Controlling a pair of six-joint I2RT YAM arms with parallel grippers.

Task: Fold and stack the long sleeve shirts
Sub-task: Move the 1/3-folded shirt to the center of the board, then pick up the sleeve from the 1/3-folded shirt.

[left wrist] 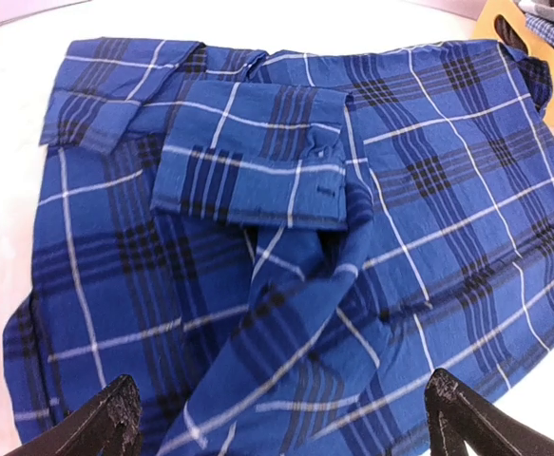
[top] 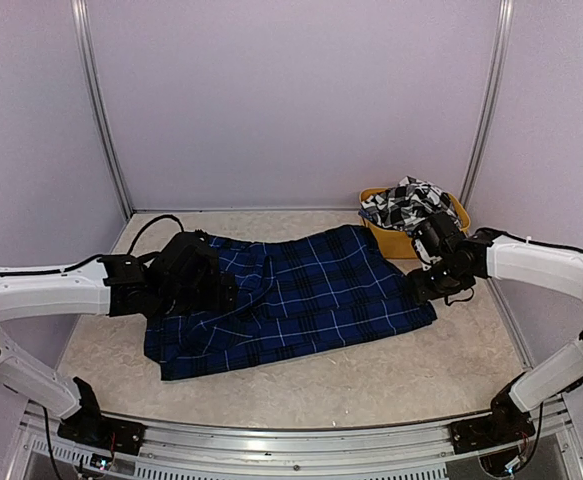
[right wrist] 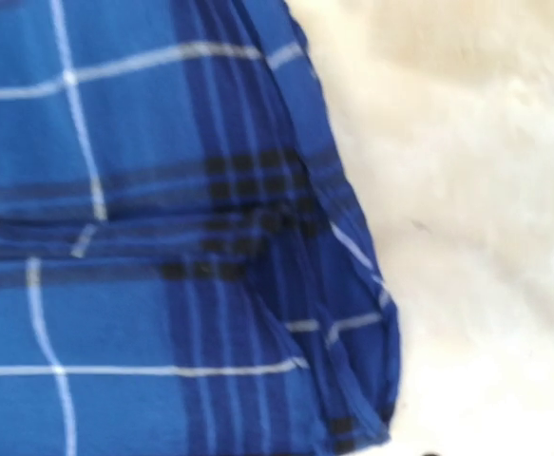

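Observation:
The royal blue plaid long sleeve shirt lies spread across the table, with one sleeve and its cuff folded over the body. My left gripper hovers over the shirt's left part. Its fingertips stand wide apart, open, with a raised fold of blue cloth below them and not pinched. My right gripper sits at the shirt's right edge, its fingers out of the right wrist view, which shows only the shirt's corner on the table. The black-and-white checked shirt is bunched in the tub.
A yellow plastic tub stands at the back right, just behind my right arm, and shows as the tub's corner in the left wrist view. Pale walls with metal posts close in the table on three sides.

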